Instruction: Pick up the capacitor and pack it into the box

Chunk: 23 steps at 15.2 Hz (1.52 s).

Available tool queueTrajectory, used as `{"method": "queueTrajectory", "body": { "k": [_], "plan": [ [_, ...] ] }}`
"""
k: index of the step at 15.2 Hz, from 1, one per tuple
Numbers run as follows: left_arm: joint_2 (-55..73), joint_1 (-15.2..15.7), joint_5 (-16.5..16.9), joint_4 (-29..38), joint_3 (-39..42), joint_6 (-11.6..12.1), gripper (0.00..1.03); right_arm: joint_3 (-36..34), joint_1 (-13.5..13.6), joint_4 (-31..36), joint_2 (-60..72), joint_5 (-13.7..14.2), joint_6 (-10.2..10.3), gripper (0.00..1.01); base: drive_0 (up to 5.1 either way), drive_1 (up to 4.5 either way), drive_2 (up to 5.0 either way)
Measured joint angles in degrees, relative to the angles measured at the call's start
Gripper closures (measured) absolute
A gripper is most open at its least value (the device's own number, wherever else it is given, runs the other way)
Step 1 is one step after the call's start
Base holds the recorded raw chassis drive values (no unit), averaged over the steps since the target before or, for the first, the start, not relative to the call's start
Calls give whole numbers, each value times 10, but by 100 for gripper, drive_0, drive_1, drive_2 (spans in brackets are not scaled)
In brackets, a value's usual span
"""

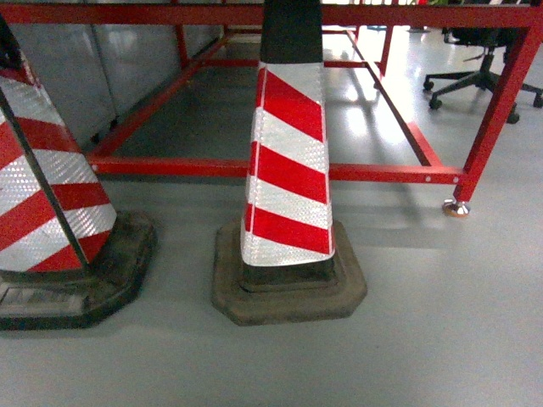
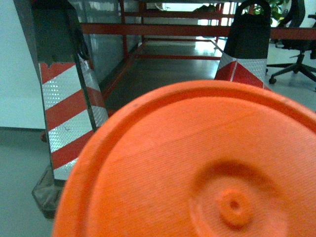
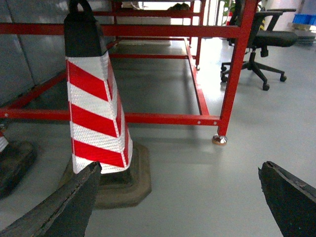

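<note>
My right end effector (image 3: pixel 180 197) stood wide, its two dark fingers (image 3: pixel 64 202) at the bottom corners of the wrist view with only bare floor (image 3: pixel 197 168) between them. The left one I could not judge: an orange disc (image 2: pixel 197 168) filled its camera. Ahead stood a striped cone (image 1: pixel 288 170), a second cone (image 1: pixel 51 203) to the left, a red frame (image 1: pixel 254 168) behind and a chair (image 3: pixel 266 44) beyond. Neither capacitor nor box was in any view. I judged a capacitor would be light, rigid and smooth, its leads easily bent, so best pinched across the body.
</note>
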<state>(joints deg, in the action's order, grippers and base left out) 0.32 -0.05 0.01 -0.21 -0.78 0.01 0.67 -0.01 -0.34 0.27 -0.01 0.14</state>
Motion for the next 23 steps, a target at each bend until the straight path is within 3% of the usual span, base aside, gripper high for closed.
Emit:
{"method": "queueTrajectory", "body": {
  "k": [5, 23],
  "plan": [
    [0, 0, 0, -1, 0, 0, 59, 0, 0, 0, 0, 0, 0, 3, 4, 410, -403],
    [0, 0, -2, -2, 0, 0, 59, 0, 0, 0, 0, -1, 1, 3, 0, 0, 0]
  ]
}}
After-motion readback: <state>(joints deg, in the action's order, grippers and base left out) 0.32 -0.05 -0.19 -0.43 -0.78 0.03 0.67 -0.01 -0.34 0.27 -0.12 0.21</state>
